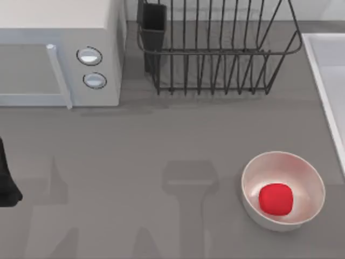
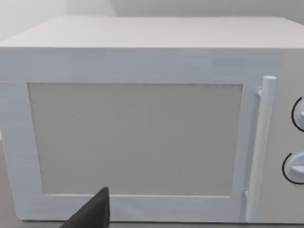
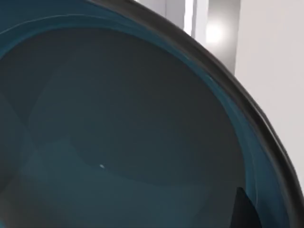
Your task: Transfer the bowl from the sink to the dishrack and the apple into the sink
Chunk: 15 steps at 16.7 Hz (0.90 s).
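Bowl: the teal-blue bowl (image 3: 118, 133) is seen from very close in the right wrist view, its dark rim curving across and pale sink wall (image 3: 270, 71) behind it; it is judged to sit in the sink.
Sink: its raised light rim (image 1: 323, 81) lies at the worktop's right edge in the top view.
Right pincer: a dark fingertip (image 3: 244, 211) is seen just inside the bowl's rim; whether it is spread or pinching the rim cannot be told.
Left pincer: parked at the worktop's left, facing the white microwave (image 2: 137, 137); its state cannot be told.
Apple: the red apple (image 1: 276, 198) rests inside the glossy white bowl (image 1: 307, 172), near the sink.
Dishrack: the dark wire rack (image 1: 215, 54) stands at the back, right beside the sink.
Step in hand: the bowl's rim is probably being grasped.
Doing it well: the rim should be pinched squarely, the bowl lifted straight clear of the basin wall, then carried level to the rack.
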Tool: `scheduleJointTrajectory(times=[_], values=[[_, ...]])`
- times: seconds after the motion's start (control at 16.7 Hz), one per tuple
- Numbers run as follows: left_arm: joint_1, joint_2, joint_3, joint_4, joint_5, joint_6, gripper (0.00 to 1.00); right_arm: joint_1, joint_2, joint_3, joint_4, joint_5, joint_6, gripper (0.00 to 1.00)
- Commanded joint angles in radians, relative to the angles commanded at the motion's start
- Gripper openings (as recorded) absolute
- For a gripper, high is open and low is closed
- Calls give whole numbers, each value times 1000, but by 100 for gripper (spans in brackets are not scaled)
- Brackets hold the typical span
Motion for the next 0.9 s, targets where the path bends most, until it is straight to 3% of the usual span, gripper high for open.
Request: scheduleJointTrajectory(times=[0.66,0.9], values=[[0,0,0,0,0,0,100,951,134,-12,857,486,465,0],[0,0,0,0,0,0,100,1221,141,-23,1171,648,590,0]])
